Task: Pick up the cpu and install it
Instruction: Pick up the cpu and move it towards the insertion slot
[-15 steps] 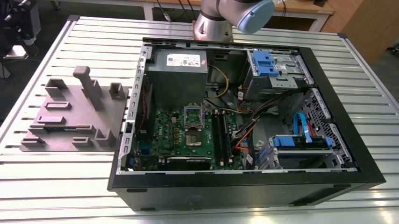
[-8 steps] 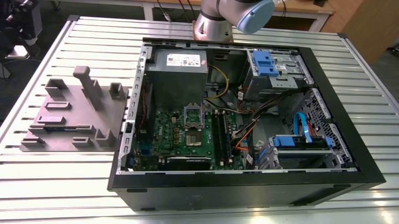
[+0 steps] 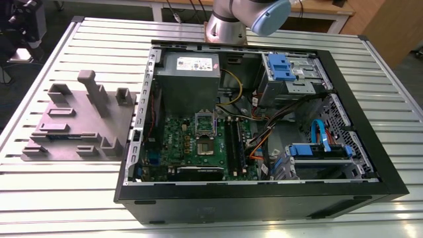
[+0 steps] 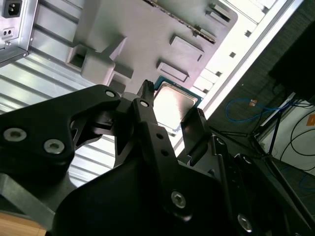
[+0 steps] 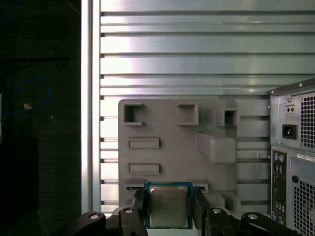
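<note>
Two black fingers (image 5: 140, 202) of the gripper (image 5: 169, 200) clamped on the cpu (image 5: 168, 214) by opposite edges, grey fixture tray (image 5: 167, 129) beyond the fingertips, computer case (image 5: 295, 147) beside the tray

On the slatted surface (image 3: 66, 198) an opened computer case (image 3: 264, 196) is laid on its side, and a parts holder (image 3: 79, 124) is set just beside it, at the exterior view's left. Inside the case a motherboard (image 3: 182, 148) is seated, with the socket (image 3: 206, 136) near its middle and memory sticks (image 3: 233, 144) at the exterior view's right of it. In the first wrist view the cpu (image 5: 168, 206) is gripped between the fingers (image 5: 140, 204), above the parts holder's edge.
</note>
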Available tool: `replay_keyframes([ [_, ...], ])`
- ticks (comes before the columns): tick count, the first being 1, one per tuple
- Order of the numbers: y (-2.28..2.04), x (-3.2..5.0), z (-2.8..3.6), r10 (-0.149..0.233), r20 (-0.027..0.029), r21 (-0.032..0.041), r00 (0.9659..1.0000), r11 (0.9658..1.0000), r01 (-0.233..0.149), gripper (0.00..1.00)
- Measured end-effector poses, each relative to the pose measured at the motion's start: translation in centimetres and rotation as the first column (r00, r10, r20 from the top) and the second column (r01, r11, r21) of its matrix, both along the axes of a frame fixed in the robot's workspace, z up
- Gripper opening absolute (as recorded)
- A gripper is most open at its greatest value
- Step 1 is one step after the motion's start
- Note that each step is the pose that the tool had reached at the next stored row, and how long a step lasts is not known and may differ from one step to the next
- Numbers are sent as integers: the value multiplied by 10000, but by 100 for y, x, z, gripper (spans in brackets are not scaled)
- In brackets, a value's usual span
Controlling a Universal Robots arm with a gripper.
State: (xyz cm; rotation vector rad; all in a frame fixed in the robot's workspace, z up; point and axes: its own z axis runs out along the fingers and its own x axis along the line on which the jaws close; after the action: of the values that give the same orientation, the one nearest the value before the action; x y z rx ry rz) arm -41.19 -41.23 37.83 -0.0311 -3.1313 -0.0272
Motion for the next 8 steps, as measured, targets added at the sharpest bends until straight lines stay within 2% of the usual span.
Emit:
replay_keyframes([
  [8, 0, 20, 0, -1, 0, 0, 10000, 10000, 1, 47],
])
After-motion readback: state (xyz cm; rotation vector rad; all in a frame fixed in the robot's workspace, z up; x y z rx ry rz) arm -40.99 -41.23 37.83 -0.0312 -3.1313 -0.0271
